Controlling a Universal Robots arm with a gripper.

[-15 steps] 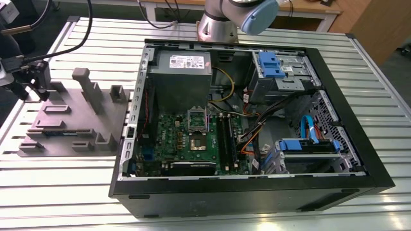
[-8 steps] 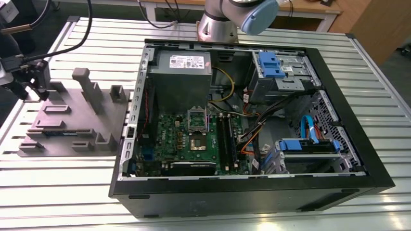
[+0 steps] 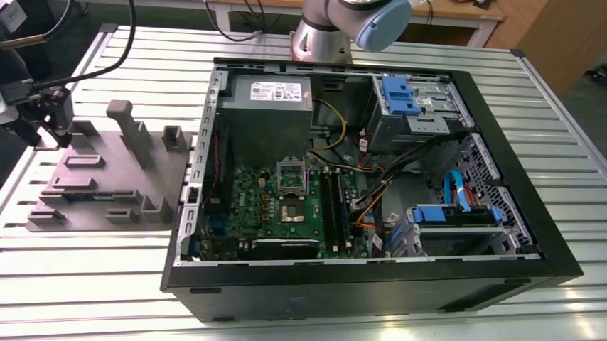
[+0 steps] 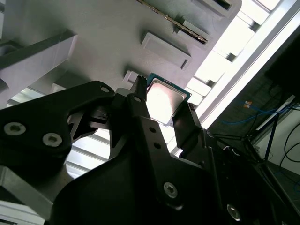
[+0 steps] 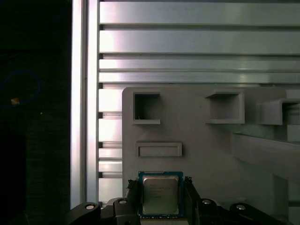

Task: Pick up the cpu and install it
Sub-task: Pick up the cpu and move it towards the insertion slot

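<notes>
Saw claw [image 5: 160, 182] closed narrow on cpu [image 5: 160, 194], one finger [image 5: 133, 187] at each of two opposite edges. Silver top of cpu faced both wrist cameras. Cpu was lifted clear of grey fixture tray [image 5: 211, 154] below it. Just beyond fingertips, I noted raised rectangular block [image 5: 159, 150]; farther ahead, two square pockets [image 5: 146, 108]. Past tray edge, slatted metal table [image 5: 187, 42]. Well apart from claw, in exterior view, stood open computer case [image 3: 531, 234] with motherboard socket [image 3: 291, 211] inside.
</notes>
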